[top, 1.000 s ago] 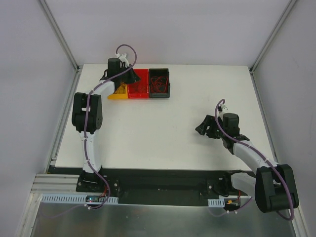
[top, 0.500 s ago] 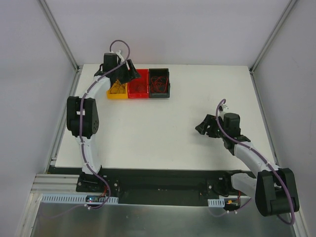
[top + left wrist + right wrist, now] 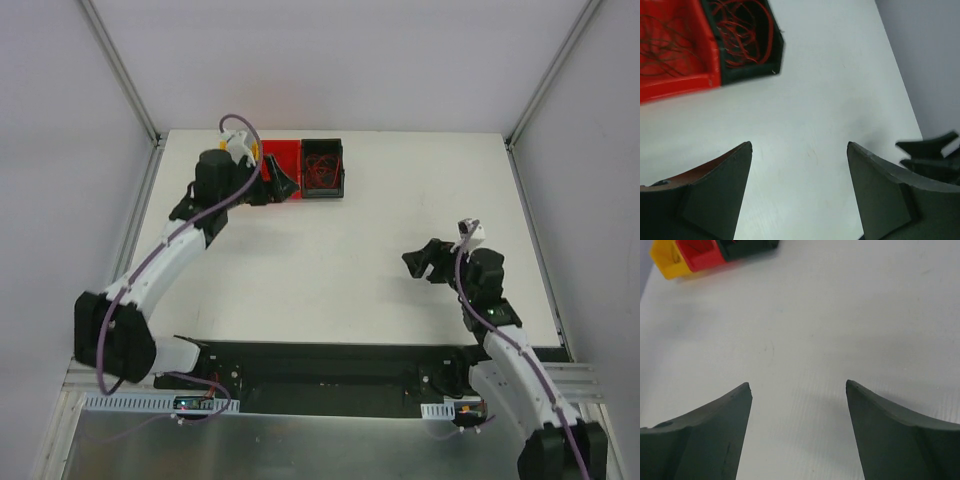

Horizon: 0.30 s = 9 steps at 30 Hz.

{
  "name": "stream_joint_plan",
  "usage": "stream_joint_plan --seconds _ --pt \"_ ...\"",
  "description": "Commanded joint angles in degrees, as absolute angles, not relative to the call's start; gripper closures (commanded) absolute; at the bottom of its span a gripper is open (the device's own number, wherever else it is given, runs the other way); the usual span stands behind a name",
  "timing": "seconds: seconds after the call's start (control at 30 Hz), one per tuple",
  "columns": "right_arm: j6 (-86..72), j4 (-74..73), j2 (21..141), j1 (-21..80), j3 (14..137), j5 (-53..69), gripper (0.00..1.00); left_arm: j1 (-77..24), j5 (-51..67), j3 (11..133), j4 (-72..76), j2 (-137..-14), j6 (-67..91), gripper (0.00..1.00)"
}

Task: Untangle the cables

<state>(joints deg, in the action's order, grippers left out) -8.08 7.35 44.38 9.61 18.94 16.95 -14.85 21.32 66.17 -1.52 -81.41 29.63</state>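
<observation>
- The cables [image 3: 742, 35] lie in bins at the far left of the table, and none is in either gripper.
- Bright red curly strands loop over one another inside the black bin [image 3: 750, 74], reaching close to its walls.
- Darker, thinner strands lie on the floor of the red bin [image 3: 675, 89]. The left wrist view shows them faintly, and their exact colour cannot be told.
- The red bin and the black bin stand side by side, walls touching, with the black bin on the right in the top view.
- A yellow bin [image 3: 667, 262] stands on the other side of the red bin. The right wrist view shows it best, and its contents are too small to make out.
- The left gripper [image 3: 799, 145] is over the white table [image 3: 350, 260], just on the near side of the bins. In the top view it overlaps the front of the red bin.
- Its jaws stand wide apart. Only bare table shows between the two dark fingers [image 3: 715, 190], and they grip nothing.
- The left arm reaches from the near left corner towards the bins and hides most of the yellow bin in the top view.
- The right gripper [image 3: 799, 384] is over the right half of the table, well apart from the bins, and points towards them.
- Its jaws are also spread wide over bare table and hold nothing. The bins sit in the upper left corner of its wrist view.
</observation>
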Motion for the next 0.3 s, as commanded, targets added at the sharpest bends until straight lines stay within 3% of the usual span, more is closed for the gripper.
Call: stream_joint_plan --seconds 0.0,0.03,0.13,0.27 --pt "-7.1 11.0 26.8 9.8 14.5 15.7 0.11 -22.9 19.0 47.4 20.5 -61.5 18.7 0.24" --pt "-7.6 11.3 23.4 9.8 13.9 15.7 0.03 -24.3 19.6 43.1 26.1 -57.2 17.8 0.23" --pt "-9.5 14.3 17.2 9.9 12.0 16.6 0.04 -26.4 21.5 32.5 35.8 -48.3 15.2 0.21" --pt "-11.9 13.5 9.6 9.9 10.5 11.6 0.04 -30.0 19.1 28.7 36.8 -40.7 9.5 0.2"
